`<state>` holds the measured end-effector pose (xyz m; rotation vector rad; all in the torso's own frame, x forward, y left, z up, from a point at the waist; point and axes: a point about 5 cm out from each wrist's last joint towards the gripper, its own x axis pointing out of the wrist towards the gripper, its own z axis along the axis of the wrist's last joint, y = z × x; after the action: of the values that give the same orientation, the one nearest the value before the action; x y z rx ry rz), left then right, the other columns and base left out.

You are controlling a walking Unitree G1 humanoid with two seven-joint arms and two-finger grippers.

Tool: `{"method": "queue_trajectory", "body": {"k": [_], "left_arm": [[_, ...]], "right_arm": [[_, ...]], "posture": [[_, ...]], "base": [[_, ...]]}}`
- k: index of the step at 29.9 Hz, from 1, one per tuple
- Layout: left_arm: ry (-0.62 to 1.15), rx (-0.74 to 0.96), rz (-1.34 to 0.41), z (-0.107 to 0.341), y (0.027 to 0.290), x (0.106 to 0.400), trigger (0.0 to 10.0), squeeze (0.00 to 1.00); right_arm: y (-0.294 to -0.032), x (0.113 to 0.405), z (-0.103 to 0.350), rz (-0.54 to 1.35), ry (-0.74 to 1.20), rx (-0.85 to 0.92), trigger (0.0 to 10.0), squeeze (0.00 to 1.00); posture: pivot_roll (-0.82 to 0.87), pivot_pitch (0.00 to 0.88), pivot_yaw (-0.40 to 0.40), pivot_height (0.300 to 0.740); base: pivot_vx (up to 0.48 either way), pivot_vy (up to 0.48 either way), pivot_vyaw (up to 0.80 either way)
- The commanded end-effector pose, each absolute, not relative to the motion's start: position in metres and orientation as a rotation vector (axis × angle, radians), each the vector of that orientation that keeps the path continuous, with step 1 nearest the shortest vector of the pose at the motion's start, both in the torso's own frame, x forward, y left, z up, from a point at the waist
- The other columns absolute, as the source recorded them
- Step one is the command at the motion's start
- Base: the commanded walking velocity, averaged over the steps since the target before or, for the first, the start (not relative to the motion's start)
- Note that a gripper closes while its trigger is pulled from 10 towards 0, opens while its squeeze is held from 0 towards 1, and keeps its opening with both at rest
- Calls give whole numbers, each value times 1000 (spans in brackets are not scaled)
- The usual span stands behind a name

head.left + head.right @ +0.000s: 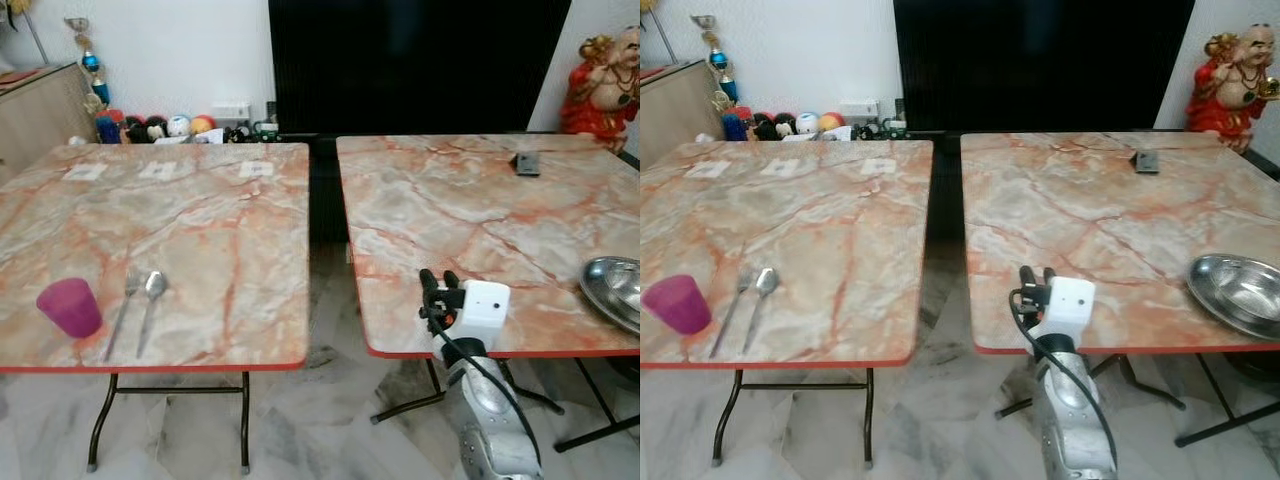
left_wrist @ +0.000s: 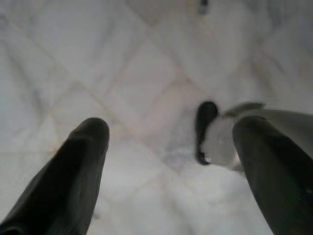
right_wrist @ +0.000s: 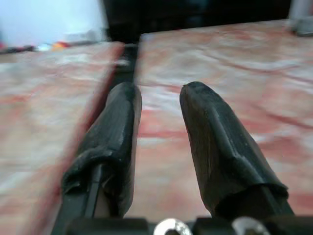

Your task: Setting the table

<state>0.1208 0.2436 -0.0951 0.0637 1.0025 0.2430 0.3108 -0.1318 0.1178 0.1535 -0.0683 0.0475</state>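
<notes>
The right end effector (image 1: 438,281) is raised over the near edge of the right bench (image 1: 450,220), with its two black fingers (image 3: 115,142) a little apart and nothing between them. The left end effector (image 2: 166,161) hangs low and points at the marble floor (image 2: 146,73); its fingers stand well apart and hold nothing.

The things for setting are divided. The steel plate (image 1: 613,290) lies at the near right side of the right bench. On the left bench (image 1: 150,230), near its front edge, stand the purple cup (image 1: 70,306), and just beside it the fork (image 1: 125,308) and the spoon (image 1: 150,305), lying side by side.

In my judgement the step in hand is to fetch the plate. To do it well, the right arm should swing to the right and come down low to the rim, one finger over and one under the edge, because the plate is shallow and its steel is probably slippery. A slow closing and a level lift will keep it from tilting.

Some parts are hard to read. The plate is cut by the right border in the left eye view. A small dark flat object (image 1: 526,164) lies far on the right bench; it is perhaps a phone or a remote. Three pale cards (image 1: 160,171) at the far side of the left bench are too small to read. The right wrist view is blurred.
</notes>
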Motion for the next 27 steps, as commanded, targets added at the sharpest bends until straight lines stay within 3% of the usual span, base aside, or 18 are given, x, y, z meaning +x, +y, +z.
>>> {"method": "queue_trajectory", "body": {"k": [1,15,21,27], "left_arm": [[1017,54,243,-97,241,118,10000,0],[1004,57,244,-94,242,126,10000,0],[995,56,246,-93,242,131,10000,0],[1000,91,215,-91,242,136,10000,0]], "right_arm": [[-140,310,125,35,-100,114,10000,0],[-218,266,68,-366,136,50,10000,0],[-223,262,37,-408,273,113,10000,0],[-202,253,-17,-360,561,257,10000,0]], "posture": [[15,22,2,740],[0,34,6,740],[3,36,8,740],[-4,40,32,740]], "base": [[0,0,0],[0,0,0],[0,0,0],[0,0,0]]}}
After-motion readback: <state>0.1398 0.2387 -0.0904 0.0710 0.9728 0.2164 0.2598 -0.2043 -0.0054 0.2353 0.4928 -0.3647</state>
